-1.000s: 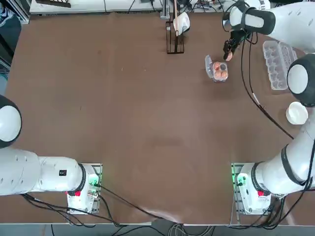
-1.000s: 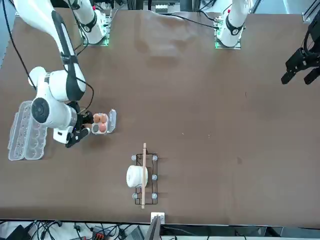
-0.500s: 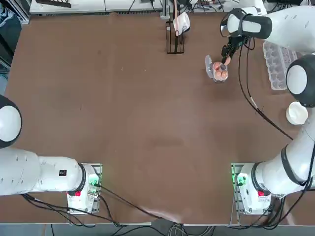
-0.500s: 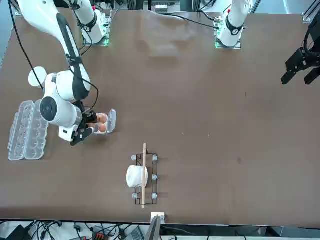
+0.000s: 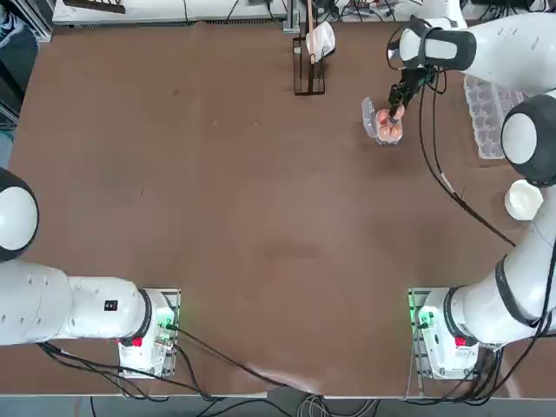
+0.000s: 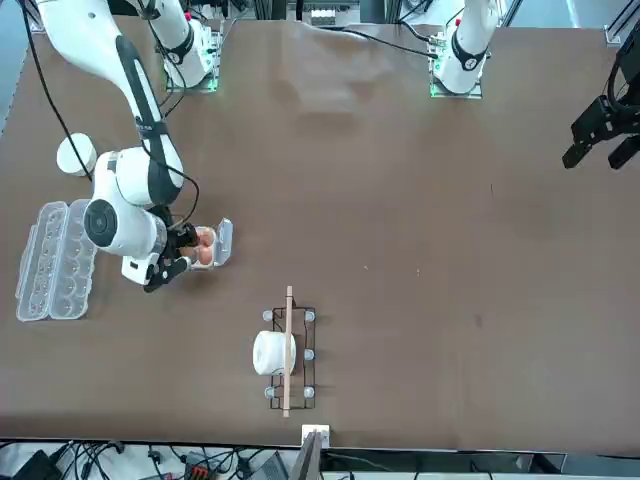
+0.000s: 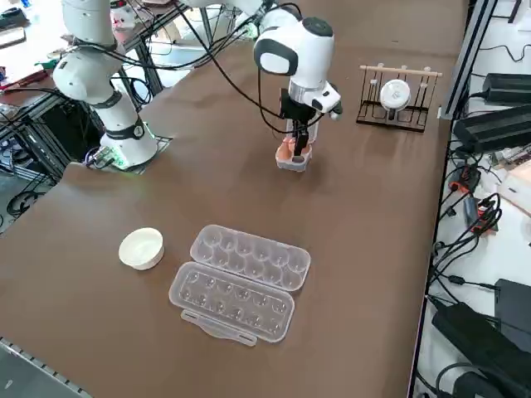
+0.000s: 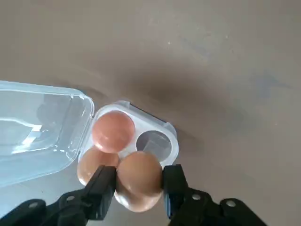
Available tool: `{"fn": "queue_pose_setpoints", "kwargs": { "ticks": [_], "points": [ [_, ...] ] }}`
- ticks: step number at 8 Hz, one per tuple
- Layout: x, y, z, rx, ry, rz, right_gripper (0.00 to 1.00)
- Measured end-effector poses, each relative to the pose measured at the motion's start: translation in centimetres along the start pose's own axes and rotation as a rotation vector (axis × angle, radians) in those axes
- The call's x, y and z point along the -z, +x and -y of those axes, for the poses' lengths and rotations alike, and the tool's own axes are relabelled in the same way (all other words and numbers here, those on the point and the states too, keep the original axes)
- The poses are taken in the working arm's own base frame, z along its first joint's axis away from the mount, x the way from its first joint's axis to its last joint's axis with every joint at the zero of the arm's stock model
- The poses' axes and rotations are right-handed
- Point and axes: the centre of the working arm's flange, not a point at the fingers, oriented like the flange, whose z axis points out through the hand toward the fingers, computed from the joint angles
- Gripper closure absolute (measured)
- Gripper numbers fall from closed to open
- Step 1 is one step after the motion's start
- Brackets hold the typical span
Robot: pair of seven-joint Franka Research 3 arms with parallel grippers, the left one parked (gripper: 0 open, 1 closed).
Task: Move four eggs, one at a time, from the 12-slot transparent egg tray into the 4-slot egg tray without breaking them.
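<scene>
My right gripper is shut on an orange-brown egg and holds it just over the 4-slot egg tray. Two more eggs sit in that tray's cups, and one cup stands empty. The tray's clear lid flap lies open beside it. From above, the gripper hangs over the small tray. The 12-slot transparent egg tray lies further right near the table edge. From the side its cups show no eggs, and the gripper hovers above the small tray.
A small white bowl sits near the right edge, nearer the arm's base than the long tray. A dark wire rack with a wooden bar and a white cup stands at the far edge, left of the small tray. Black cable hangs from the arm.
My right gripper has kept the egg over the small tray, and has come down close above its cups.
</scene>
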Motion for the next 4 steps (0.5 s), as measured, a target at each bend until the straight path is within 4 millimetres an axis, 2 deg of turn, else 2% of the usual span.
{"fn": "queue_pose_setpoints", "kwargs": {
  "ticks": [4],
  "points": [
    [-0.63,0.07,-0.07,-0.001,0.001,0.006,0.42]
  ]
}}
